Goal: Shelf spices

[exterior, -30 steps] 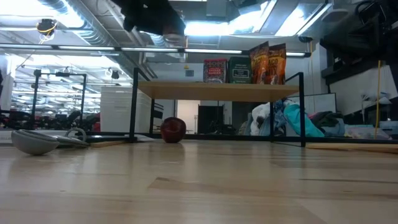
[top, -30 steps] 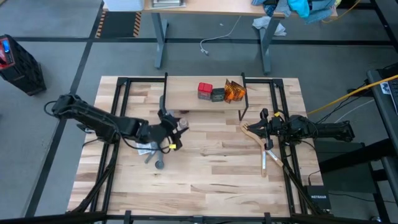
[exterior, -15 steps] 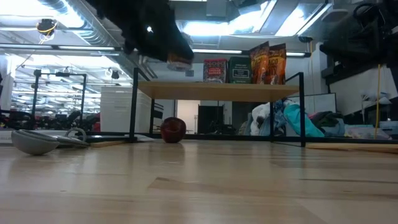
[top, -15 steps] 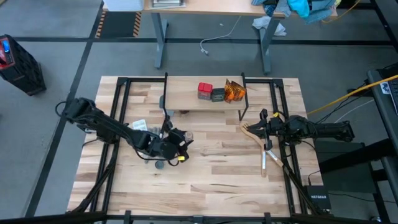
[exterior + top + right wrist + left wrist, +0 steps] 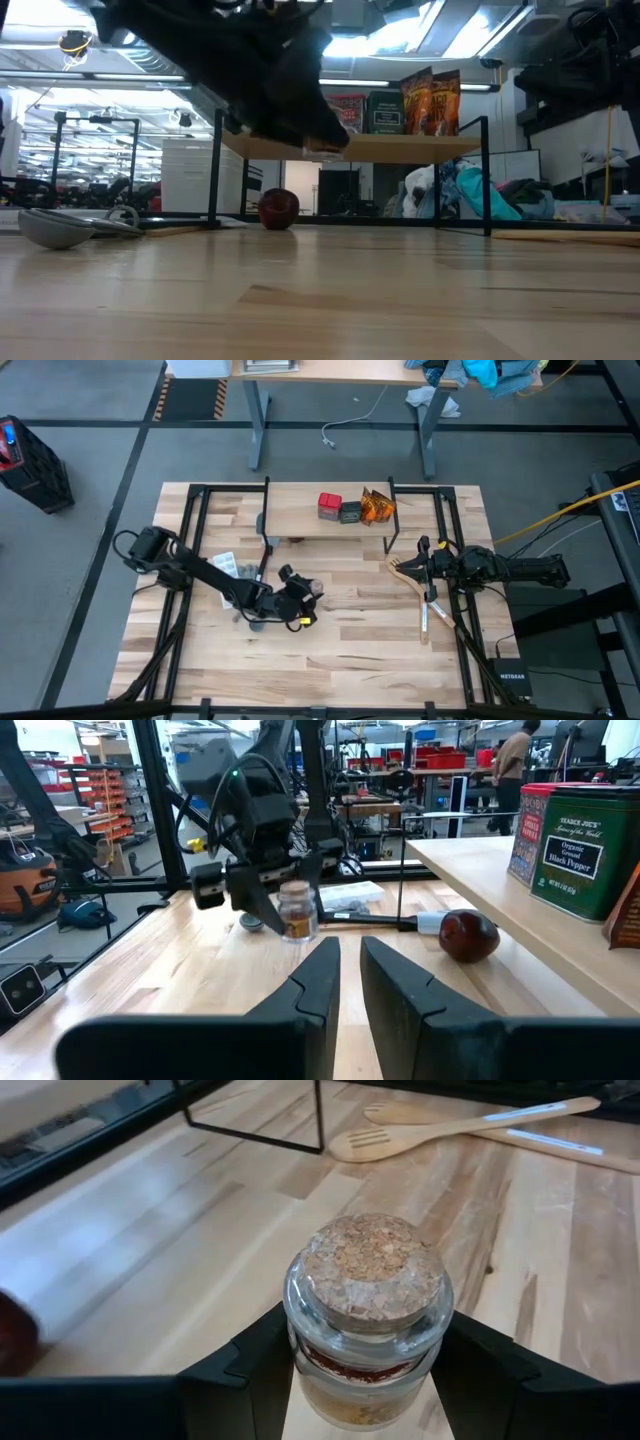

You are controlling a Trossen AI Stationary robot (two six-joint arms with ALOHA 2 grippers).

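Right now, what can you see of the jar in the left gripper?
The jar is small, round, clear glass with a speckled cork stopper, holding red and tan layers. It stands upright, clamped at its sides between the jaws of the left gripper, carried above the big table, in front of the shelf and below its top.

— Where are we?
— We take it for a robotics lab or workshop: our butcher-block table (image 5: 330,630) stands on grey carpet, ceiling ducts (image 5: 90,15) run overhead.
— Anything else?
— We see equipment racks (image 5: 95,815), red bins (image 5: 440,758) and a person (image 5: 515,755) walking behind.
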